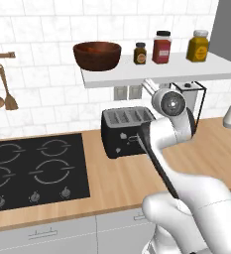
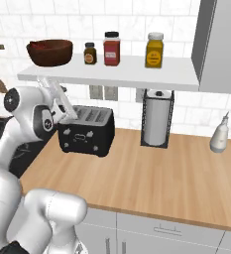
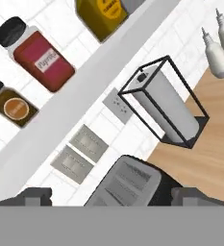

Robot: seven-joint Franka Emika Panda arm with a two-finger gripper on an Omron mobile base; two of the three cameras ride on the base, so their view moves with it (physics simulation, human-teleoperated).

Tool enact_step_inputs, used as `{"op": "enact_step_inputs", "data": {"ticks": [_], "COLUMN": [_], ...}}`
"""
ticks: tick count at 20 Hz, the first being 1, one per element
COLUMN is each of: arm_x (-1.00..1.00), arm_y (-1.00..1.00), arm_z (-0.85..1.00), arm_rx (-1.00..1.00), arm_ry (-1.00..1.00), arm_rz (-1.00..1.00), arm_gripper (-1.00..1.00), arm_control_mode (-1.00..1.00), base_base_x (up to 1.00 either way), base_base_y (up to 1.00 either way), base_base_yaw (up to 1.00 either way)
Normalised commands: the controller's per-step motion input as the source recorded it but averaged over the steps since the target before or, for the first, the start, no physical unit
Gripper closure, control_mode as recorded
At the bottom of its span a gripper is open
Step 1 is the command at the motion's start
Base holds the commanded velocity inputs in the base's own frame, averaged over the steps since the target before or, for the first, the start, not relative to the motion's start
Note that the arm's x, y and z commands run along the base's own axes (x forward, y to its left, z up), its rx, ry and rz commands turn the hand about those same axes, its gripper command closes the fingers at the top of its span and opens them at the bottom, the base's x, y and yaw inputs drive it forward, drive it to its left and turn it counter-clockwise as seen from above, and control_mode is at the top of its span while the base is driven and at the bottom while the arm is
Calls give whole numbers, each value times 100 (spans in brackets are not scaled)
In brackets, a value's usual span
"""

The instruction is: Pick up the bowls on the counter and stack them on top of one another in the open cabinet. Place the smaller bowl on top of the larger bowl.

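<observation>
With the big bowl (image 1: 97,55) already on the shelf (image 1: 156,74), up and left of my claw (image 3: 111,198), which I read as spread and empty above the toaster (image 1: 127,130), the small bowl is already stacked in the big one.
</observation>
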Motion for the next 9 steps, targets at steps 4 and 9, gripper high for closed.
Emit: {"op": "enact_step_inputs", "data": {"ticks": [4, 9], "arm_x": [-100, -99], "arm_y": [-100, -92], "arm_z": [-100, -89], "arm_rx": [9, 16], "arm_ry": [-3, -3], "arm_rz": [-2, -7], "arm_gripper": [-100, -100], "arm_control_mode": [-100, -100], "base_base_x": [0, 0], "base_base_y": [0, 0], "base_base_yaw": [0, 0]}}
